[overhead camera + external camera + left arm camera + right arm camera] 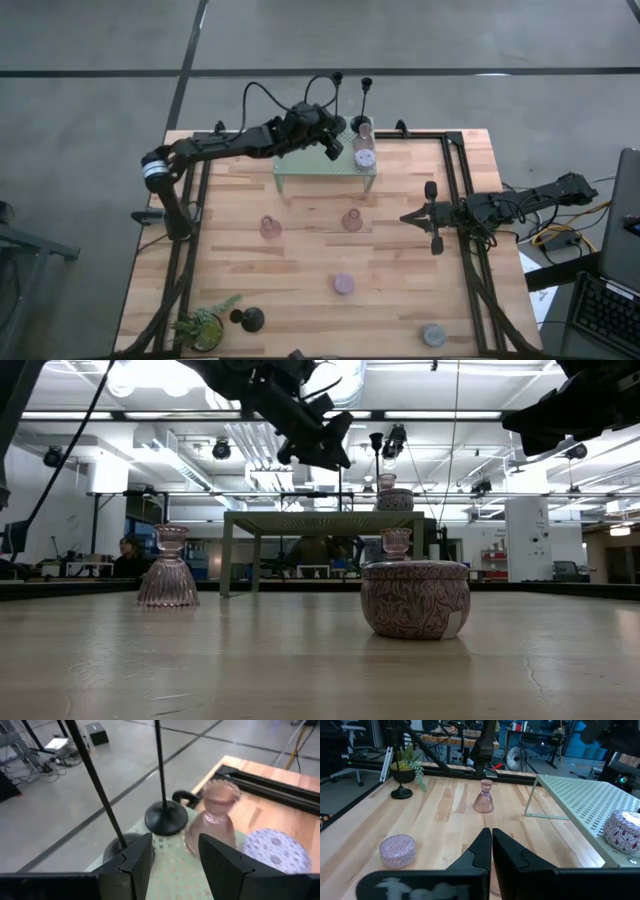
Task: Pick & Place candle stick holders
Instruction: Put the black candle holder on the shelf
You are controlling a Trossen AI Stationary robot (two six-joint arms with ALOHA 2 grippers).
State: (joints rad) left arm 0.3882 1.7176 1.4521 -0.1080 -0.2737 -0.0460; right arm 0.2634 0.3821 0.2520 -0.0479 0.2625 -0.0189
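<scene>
My left gripper (333,148) (175,845) hangs open and empty over the far end of the pale green rack (325,172). On the rack stand two black holders (166,817) (122,849), a pink cup (215,815) and a lilac puck (275,851), each on its base. The black bases lie just beyond my fingertips. On the table stand two pink cups (270,227) (352,220), a pink puck (343,284), a grey puck (433,334) and a black holder (250,319). My right gripper (408,216) (491,837) is shut and empty above the table's right part.
A small green potted plant (205,325) stands at the near left corner beside the black holder. Dark frame rails (455,180) run along the table's left and right sides. A pink cup and the pink puck stand between the rack and the near edge.
</scene>
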